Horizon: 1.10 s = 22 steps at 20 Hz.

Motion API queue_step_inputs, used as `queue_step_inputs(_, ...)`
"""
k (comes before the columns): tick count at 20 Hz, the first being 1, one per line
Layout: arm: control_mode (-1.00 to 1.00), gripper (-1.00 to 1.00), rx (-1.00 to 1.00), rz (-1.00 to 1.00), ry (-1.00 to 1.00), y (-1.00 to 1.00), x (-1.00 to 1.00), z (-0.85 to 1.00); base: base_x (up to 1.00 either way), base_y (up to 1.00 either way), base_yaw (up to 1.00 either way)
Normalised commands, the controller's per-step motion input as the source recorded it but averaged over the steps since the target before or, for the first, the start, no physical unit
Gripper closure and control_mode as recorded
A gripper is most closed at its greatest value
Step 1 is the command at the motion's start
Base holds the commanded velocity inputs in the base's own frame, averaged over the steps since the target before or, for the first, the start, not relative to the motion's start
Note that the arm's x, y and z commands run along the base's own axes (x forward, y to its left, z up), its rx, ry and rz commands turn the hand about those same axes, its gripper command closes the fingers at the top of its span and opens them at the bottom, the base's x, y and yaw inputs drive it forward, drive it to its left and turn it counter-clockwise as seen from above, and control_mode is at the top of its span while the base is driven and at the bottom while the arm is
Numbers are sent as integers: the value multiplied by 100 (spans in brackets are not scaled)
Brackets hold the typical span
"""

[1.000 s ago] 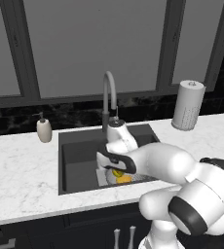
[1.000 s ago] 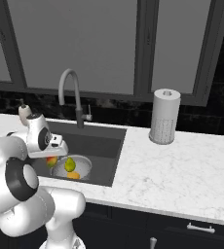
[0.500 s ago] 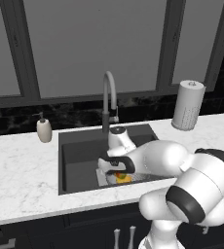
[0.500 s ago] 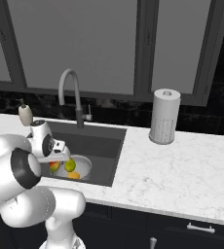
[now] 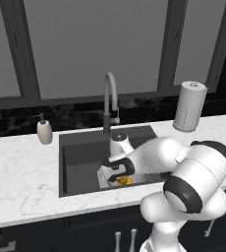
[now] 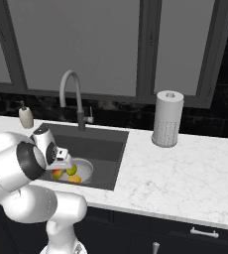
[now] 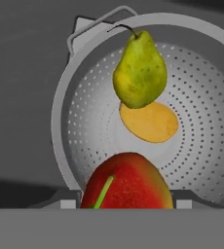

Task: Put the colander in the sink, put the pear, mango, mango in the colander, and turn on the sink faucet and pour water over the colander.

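Gripper: the white arm's two-finger gripper [image 7: 126,202] hangs low over the sink, its jaws standing about halfway apart on either side of an oval red-and-green mango [image 7: 127,182]; the fruit sits between the finger bases, but whether the pads actually press on it cannot be told.
Colander: the round, silvery-white perforated metal bowl [image 7: 70,121] rests on the floor of the large dark grey rectangular sink [image 5: 80,152], near its front right part, one wire side handle visible at the rim.
Pear: a small yellow-green pear with a thin dark stem [image 7: 139,70] lies inside the colander, on the side far from the gripper.
Second mango: a rounded orange-yellow fruit [image 7: 149,121] lies at the bowl's bottom, just beside the pear and partly overlapped by it.
Faucet: the tall slim grey gooseneck tap [image 5: 110,101] stands behind the basin.
Counter: white marbled worktop [image 6: 185,168] carries a white paper-towel roll [image 6: 167,118] and a small soap pump bottle [image 5: 44,131].
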Motion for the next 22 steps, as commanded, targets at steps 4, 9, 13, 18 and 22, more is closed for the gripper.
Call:
queue_step_inputs(4,-100,100,0,-2,0,-5,9,-15,0,0,0)
queue_step_inputs(9,-100,100,0,-3,0,-3,12,-15,0,0,0)
queue_step_inputs(13,-100,100,0,-2,0,0,15,-10,0,0,0)
queue_step_inputs(18,-100,100,0,-2,0,0,12,-12,0,0,0)
queue_step_inputs(22,-100,100,0,-2,1,0,1,-10,0,0,0)
